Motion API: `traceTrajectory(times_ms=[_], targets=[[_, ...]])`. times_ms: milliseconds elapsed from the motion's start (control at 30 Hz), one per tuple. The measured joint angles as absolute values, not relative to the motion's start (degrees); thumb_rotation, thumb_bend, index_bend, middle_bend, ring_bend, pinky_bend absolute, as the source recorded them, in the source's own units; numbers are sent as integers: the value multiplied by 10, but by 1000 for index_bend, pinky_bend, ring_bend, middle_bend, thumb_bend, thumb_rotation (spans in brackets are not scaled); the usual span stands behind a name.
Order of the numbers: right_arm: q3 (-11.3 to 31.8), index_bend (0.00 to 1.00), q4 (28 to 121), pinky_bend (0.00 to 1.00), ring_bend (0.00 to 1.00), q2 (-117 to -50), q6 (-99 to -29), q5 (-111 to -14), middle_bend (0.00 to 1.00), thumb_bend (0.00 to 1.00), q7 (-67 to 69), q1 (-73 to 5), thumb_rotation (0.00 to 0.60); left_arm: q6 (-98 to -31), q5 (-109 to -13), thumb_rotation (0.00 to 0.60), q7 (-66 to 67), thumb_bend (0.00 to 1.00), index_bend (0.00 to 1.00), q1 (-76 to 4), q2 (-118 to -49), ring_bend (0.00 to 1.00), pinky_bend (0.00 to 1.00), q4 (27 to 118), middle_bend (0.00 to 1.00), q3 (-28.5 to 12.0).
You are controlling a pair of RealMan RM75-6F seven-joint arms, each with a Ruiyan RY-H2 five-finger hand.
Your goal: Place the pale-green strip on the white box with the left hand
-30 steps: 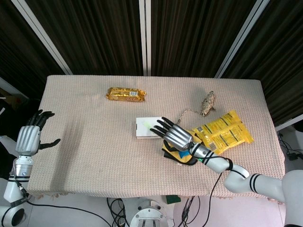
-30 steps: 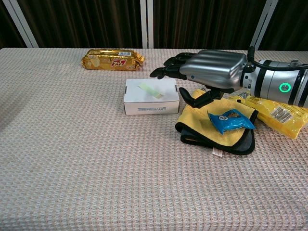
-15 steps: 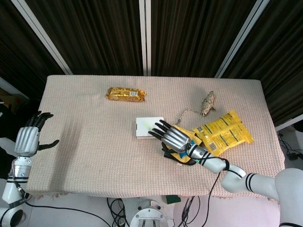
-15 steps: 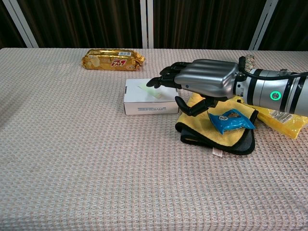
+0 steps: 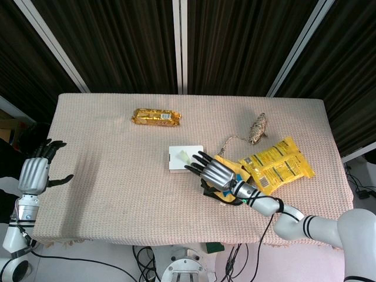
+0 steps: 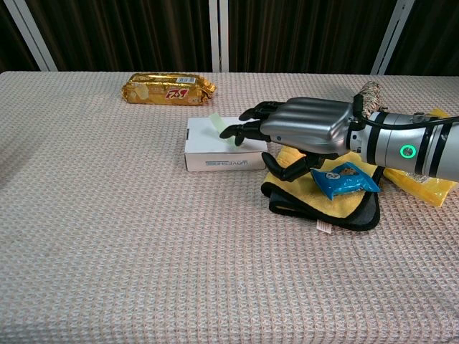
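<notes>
The white box (image 5: 175,163) (image 6: 205,155) sits mid-table. The pale-green strip (image 5: 184,156) (image 6: 216,122) lies on its top towards the far edge, one end tipped up. My right hand (image 5: 217,171) (image 6: 305,127) reaches over the box's right half with its fingers spread, and the fingertips (image 6: 231,132) are at the strip. It grips nothing. My left hand (image 5: 35,173) hangs beyond the table's left edge with fingers apart and empty; only the head view shows it.
A golden biscuit pack (image 5: 156,117) (image 6: 168,89) lies at the back. Right of the box a yellow cloth (image 6: 301,190) carries a blue packet (image 6: 343,178). Further right are a yellow snack bag (image 5: 276,164) and a rope bundle (image 5: 257,128).
My right hand has slid left over the box and its fingertips have reached the strip. The strip has turned nearly in place on the box and tipped up. The left hand has barely moved.
</notes>
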State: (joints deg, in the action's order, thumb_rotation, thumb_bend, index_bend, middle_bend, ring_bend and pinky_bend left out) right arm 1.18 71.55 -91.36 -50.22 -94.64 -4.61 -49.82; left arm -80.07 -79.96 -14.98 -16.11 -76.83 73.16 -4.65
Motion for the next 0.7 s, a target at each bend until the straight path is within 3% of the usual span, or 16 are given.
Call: traceTrajectory(times_ms=[333, 700], targets=[[6, 0, 706, 0, 0, -922, -501, -941, 179, 800, -47, -499, 340, -793, -802, 600, -151, 47, 195, -157, -768, 69, 190, 732, 167, -51], [3, 0, 704, 0, 0, -917, -549, -959, 179, 800, -30, -491, 341, -787, -805, 600, -153, 50, 195, -154, -767, 70, 190, 732, 167, -56]])
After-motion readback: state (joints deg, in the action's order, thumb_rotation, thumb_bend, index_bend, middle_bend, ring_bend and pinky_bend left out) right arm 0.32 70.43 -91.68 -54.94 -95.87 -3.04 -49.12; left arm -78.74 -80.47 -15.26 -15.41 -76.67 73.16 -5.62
